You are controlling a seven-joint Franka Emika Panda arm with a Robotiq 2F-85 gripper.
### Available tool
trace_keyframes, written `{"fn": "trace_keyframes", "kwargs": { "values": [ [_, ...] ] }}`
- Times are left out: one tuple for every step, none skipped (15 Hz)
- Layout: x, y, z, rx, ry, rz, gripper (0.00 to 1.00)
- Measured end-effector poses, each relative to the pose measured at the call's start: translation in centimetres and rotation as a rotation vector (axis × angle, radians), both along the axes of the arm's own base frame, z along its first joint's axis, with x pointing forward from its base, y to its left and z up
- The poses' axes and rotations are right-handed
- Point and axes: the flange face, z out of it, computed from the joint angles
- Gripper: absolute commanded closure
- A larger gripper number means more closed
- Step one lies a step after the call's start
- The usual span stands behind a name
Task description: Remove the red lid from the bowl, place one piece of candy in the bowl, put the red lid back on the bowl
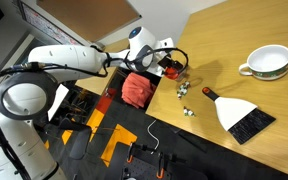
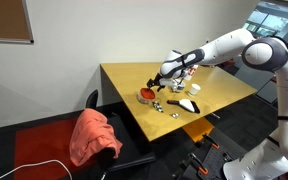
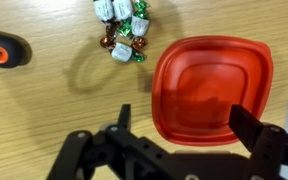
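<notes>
The red lid (image 3: 210, 80) is a rounded red-orange lid lying on top of the clear bowl; it also shows in both exterior views (image 1: 170, 71) (image 2: 146, 96). The clear bowl sits under the lid. My gripper (image 3: 184, 125) is open just above the lid, with one finger to each side of its near edge, and holds nothing. It shows in both exterior views (image 1: 167, 62) (image 2: 156, 84). A cluster of wrapped candies (image 3: 124, 30) lies beside the lid, with more candies apart from it on the table (image 1: 185, 91).
A large white bowl (image 1: 267, 62) stands at the far side of the table. A white hand brush with an orange-tipped handle (image 1: 240, 116) (image 3: 2, 48) lies near the candies. A red-orange cloth (image 1: 136, 88) (image 2: 92, 135) hangs on a chair by the table edge.
</notes>
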Motion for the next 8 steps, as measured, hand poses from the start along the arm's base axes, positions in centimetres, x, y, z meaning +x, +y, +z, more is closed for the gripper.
{"fn": "trace_keyframes", "kwargs": {
  "values": [
    [0.1, 0.1, 0.0, 0.002, -0.006, 0.001, 0.00],
    [0.1, 0.2, 0.1, 0.002, -0.014, 0.002, 0.00],
    [0.1, 0.2, 0.2, 0.002, -0.022, 0.002, 0.00],
    [0.2, 0.3, 0.4, 0.002, -0.026, 0.003, 0.00],
    [0.2, 0.3, 0.6, 0.003, -0.029, 0.006, 0.00],
    [0.2, 0.4, 0.8, 0.004, -0.032, 0.009, 0.00],
    [0.2, 0.6, 1.1, 0.006, -0.036, 0.011, 0.00],
    [0.2, 0.6, 1.4, 0.007, -0.040, 0.013, 0.00]
  ]
}}
